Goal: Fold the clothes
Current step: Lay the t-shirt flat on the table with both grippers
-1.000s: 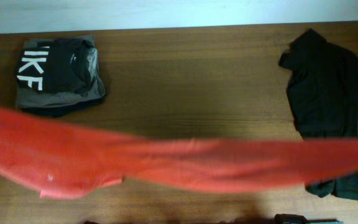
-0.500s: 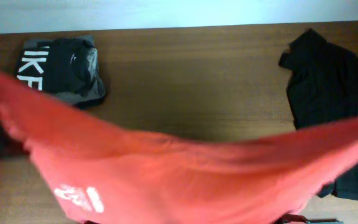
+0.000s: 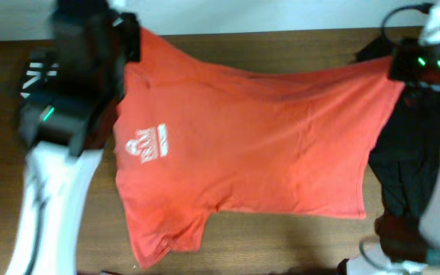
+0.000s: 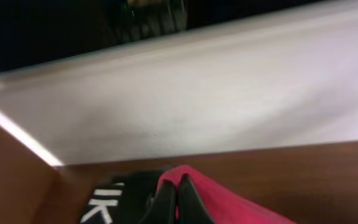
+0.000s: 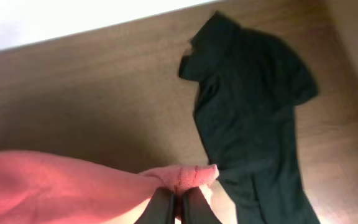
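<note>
Red-orange T-shirt (image 3: 266, 145) now farther back, long axis left-right, hem rightward.

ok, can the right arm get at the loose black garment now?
Probably not yet. The right gripper is shut on a corner of the red T-shirt. The black garment lies in plain view below it, so the path looks free once it lets go.

Upper left, the left arm (image 3: 67, 114) is hiding most of the black top (image 3: 30, 76); the shirt (image 3: 258, 145) is covering the dark garment's (image 3: 412, 160) edge.
</note>
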Tool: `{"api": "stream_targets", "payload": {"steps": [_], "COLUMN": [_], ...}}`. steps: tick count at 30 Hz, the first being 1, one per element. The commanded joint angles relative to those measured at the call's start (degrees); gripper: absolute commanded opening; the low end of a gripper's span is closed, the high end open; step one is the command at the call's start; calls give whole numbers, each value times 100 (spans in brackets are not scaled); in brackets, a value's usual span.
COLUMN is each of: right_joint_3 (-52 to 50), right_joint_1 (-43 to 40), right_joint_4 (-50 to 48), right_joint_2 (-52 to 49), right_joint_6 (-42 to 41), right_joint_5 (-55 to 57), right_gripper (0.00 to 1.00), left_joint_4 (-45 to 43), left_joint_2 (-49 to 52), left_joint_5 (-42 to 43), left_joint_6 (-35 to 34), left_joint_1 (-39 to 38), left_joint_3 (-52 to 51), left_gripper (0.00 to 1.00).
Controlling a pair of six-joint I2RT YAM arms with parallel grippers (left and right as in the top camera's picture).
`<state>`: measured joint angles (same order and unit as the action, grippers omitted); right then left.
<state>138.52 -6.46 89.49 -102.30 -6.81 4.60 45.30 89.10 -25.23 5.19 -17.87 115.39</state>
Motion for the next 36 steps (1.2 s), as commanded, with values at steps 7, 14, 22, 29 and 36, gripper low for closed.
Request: {"api": "stream_targets", "payload": {"steps": [7,14,22,29,36], "right_joint_3": [22,22,22,35,35], "right_joint_1": [-31,-15,76,70,-109], "right_joint_4": [-1381,-2898,-3818,-3082,-1963], "right_joint_2": [-2354,-3620,-4113,-4026,-3604], "right_joint_6": [238,236,256,254,361], "right_joint_5": [-468,-896,-911,-1045,-1047], "right_gripper": [4,4,4,4,4], "left_joint_4": [-1561,-3034,-4050,-3613,-2260], "left_joint_2": [2465,3766,4472,4441,3985], "left_joint_5": [-157,-160,-160,-166,-162], "left_joint_6": [92,90,92,94,372], "left_joint_1": [293,304,341,341,341], "left_joint_3": [-9,-9,-9,28,190], "left_gripper": [1,1,2,1,1]}}
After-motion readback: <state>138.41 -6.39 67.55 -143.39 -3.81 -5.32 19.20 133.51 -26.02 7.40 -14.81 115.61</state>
